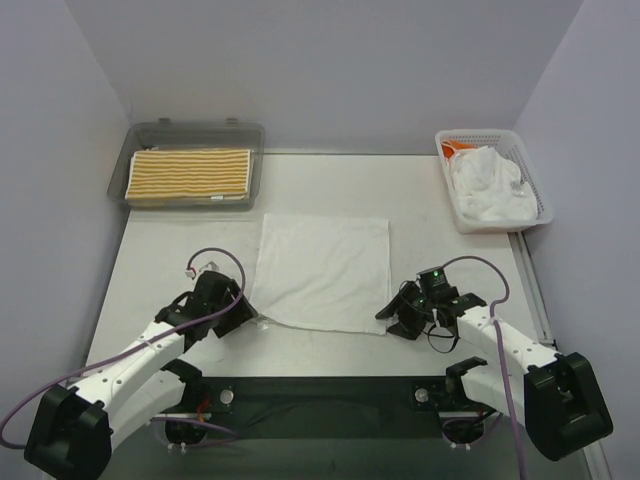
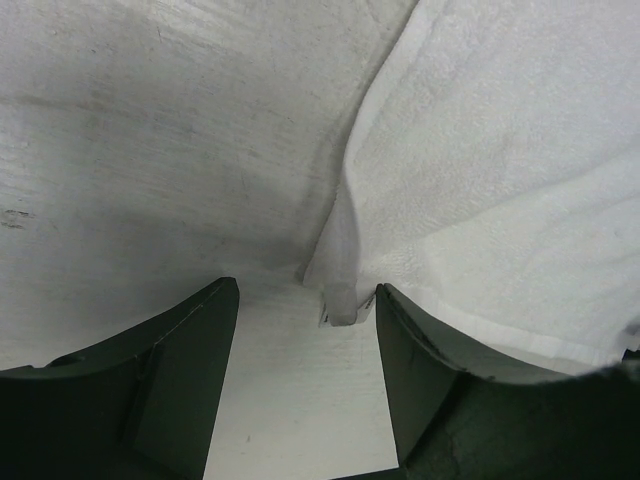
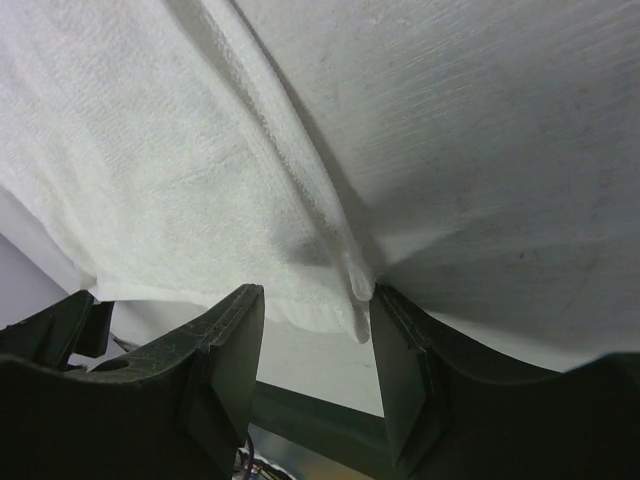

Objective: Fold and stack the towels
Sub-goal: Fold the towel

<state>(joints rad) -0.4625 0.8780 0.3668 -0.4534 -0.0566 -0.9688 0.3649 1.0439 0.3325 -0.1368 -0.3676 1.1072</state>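
Now the white towel (image 1: 322, 270) lies spread flat. The left gripper (image 1: 244, 316) sits at its near-left corner and the right gripper (image 1: 391, 312) at its near-right corner, both with jaws part open, clamping nothing. The yellow-striped towel (image 1: 190, 175) lies folded far-left of it.

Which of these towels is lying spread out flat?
The plain white towel in the middle of the table. The yellow-striped towel lies folded in the grey tray, and the other white cloth is bunched up in the basket.
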